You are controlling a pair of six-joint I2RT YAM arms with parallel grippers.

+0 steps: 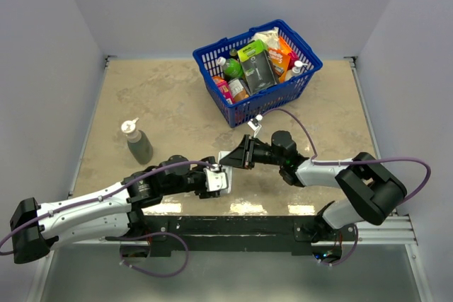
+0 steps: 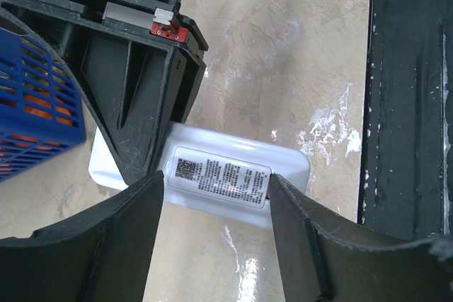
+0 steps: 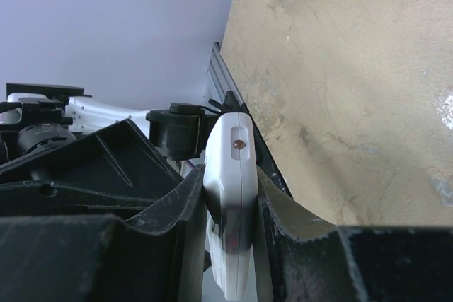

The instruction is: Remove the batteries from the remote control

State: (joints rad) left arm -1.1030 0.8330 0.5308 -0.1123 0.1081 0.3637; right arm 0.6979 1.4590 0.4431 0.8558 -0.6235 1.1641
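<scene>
Beige table [image 1: 156, 104]: at 6 o'clock from the blue basket [image 1: 263, 102], the right gripper [image 3: 232, 203] squeezes the white remote control [image 2: 219, 175]. The left gripper [image 2: 216, 199] has its fingers apart over the label

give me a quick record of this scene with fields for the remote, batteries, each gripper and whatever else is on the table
remote control: white, held by one end, labelled face towards the left wrist camera
batteries: none in view
right gripper: shut on the remote control's end
left gripper: open, fingers either side of the label, contact unclear
blue basket: far side of the table, full of packaged goods
spray-top bottle: upright, left of both grippers
</scene>
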